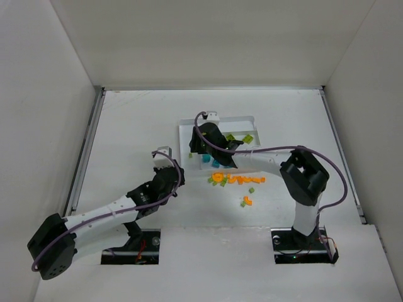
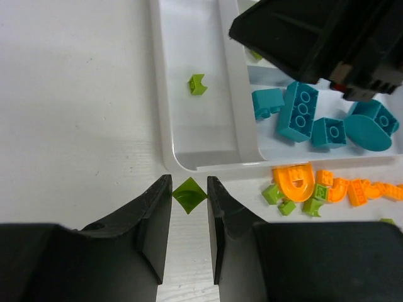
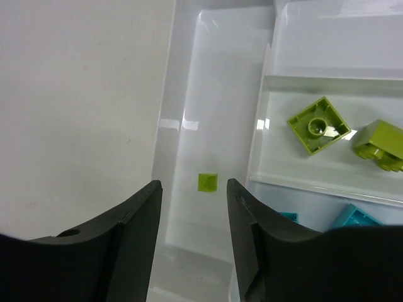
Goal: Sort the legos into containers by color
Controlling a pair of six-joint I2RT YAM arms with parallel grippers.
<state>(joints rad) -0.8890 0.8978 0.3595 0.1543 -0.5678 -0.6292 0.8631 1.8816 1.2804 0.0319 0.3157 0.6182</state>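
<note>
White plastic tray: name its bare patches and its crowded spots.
Bare: the narrow section of the white plastic tray, all around one small lime green piece. Crowded: the section packed with teal-blue bricks, and the orange bricks lined outside its near rim.

The tray [image 3: 189,123] is white plastic, smooth and glossy, with bright glints along its walls and floor. The teal bricks [image 2: 302,110], orange bricks [image 2: 295,181] and green bricks [image 2: 197,83] are smooth moulded plastic with a soft sheen. The desk [image 2: 75,113] looks matt white with a faint grain. The left claw [image 2: 188,189] is matt black plastic.
</note>
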